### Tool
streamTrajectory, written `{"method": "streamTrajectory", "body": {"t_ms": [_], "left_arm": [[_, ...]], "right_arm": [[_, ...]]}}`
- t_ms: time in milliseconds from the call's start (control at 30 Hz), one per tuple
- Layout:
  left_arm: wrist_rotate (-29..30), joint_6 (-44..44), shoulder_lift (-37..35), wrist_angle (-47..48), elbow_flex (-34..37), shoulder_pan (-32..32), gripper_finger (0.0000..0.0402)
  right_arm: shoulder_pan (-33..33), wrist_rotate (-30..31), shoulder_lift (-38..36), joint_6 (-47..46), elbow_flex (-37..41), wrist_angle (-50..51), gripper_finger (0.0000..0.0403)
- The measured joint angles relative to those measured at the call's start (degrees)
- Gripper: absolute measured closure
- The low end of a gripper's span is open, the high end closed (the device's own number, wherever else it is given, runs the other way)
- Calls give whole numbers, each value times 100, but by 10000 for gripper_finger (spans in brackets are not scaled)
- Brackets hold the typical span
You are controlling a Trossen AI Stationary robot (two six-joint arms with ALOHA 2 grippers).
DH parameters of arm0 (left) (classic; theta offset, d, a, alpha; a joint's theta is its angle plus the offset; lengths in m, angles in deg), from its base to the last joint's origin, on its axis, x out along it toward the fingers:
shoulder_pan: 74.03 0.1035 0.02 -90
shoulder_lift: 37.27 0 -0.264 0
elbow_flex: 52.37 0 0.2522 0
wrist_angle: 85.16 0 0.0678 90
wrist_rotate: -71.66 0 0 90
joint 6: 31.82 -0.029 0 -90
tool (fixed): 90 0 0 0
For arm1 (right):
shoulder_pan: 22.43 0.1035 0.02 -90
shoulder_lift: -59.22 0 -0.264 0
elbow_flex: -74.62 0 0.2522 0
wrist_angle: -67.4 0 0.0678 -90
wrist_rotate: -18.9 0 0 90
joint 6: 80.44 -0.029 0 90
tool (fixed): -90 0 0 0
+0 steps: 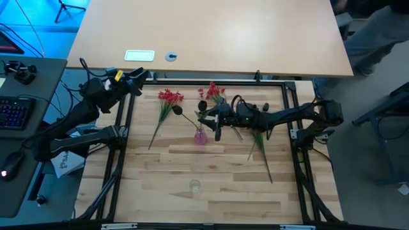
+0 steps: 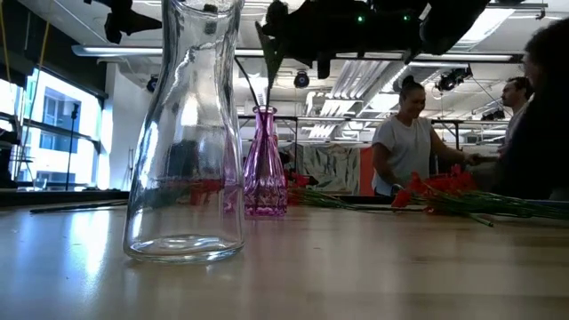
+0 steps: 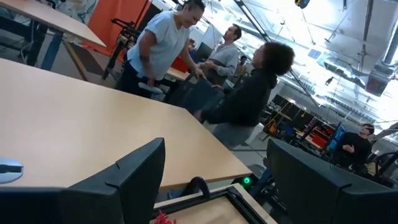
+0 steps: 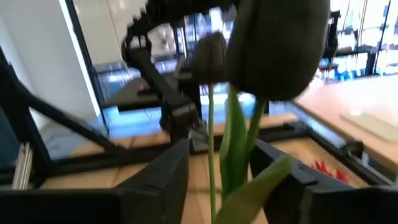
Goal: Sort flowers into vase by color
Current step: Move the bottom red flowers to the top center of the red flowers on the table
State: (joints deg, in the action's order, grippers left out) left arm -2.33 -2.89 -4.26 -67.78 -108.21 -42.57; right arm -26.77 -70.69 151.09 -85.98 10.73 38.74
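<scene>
I'm opening the right gripper around a dark tulip just above the pink vase. The left gripper is waiting at ten o'clock, fingers apart.

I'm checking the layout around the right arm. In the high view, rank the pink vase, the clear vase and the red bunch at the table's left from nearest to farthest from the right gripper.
1. Pink vase: just below-left of the right gripper.
2. Red bunch: further left, toward the table's far edge.
3. Clear vase: farthest, toward the near edge.
</scene>
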Motion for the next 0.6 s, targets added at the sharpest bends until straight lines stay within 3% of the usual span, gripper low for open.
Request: {"method": "streamTrajectory", "body": {"t_ms": [333,600], "left_arm": [[0,-7,0,-3,0,0,131],[0,-59,0,-5,0,0,131]], "right_arm": [[0,-95,-945,60,0,2624,163],[1,-488,-1883,-346,-2,4762,144]]}}
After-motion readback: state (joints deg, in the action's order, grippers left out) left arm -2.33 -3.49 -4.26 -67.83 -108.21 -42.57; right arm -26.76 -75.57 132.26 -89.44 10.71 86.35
